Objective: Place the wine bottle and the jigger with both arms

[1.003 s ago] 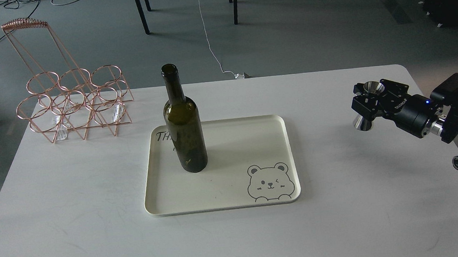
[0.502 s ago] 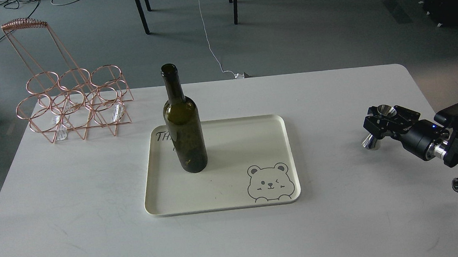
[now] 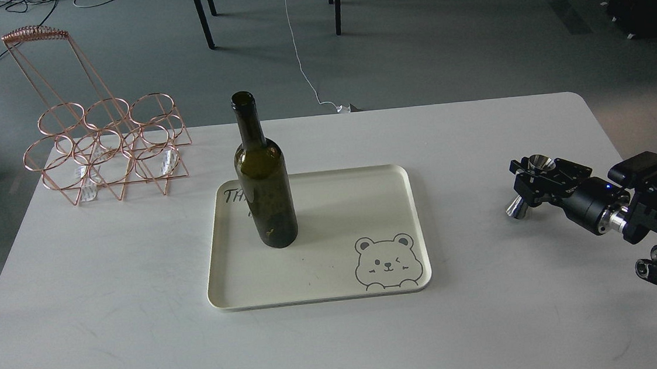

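Note:
The dark olive-green wine bottle (image 3: pixel 263 178) stands upright on the left part of the cream tray (image 3: pixel 336 278). My right gripper (image 3: pixel 530 183) is at the right side of the table, well right of the tray, shut on the silver jigger (image 3: pixel 539 163). The jigger is held upright low over the table, its upper cup above the fingers and its lower cone (image 3: pixel 517 208) below them. My left arm and gripper are out of view.
A copper wire bottle rack (image 3: pixel 105 146) stands at the table's back left corner. The tray has a bear drawing (image 3: pixel 386 262) at its front right. The white table's right edge (image 3: pixel 605 127) runs close behind my right arm.
My right gripper, holding the jigger, dropped from higher up toward the table, then shifted slightly left toward the tray. The bottle and tray have not moved.

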